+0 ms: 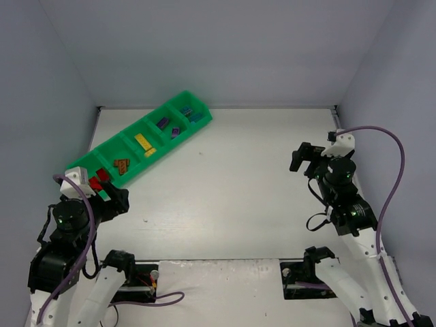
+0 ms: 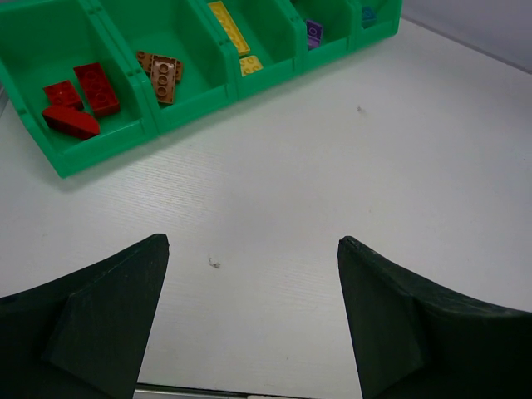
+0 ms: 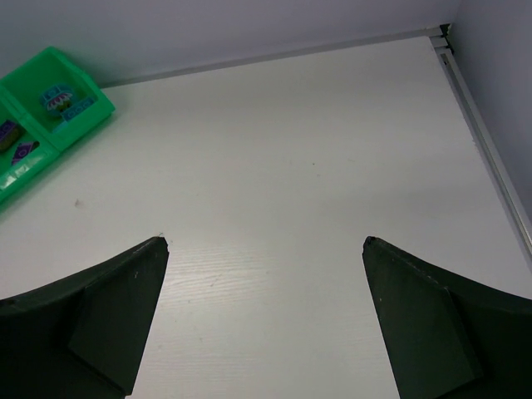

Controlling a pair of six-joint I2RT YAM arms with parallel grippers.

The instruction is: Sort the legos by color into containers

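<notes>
All bricks (image 2: 83, 96) sit in green tray (image 2: 195, 106), grouped by color — none seen loose on tabletop (image 1: 238, 184). Both left pincer (image 2: 252, 249) and right pincer (image 3: 266, 245) apart, empty — sorting looks finished

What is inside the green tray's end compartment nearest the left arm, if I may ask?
Three red bricks, nothing else, in the wrist view. From above, the left arm covers part of that compartment.

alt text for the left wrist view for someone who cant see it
A green compartment tray sits on the white table along the top, its contents sorted by color: red bricks, brown-orange bricks, yellow bricks, a purple brick, a teal-blue brick. The left gripper, open and empty, frames the bottom edge.
</notes>
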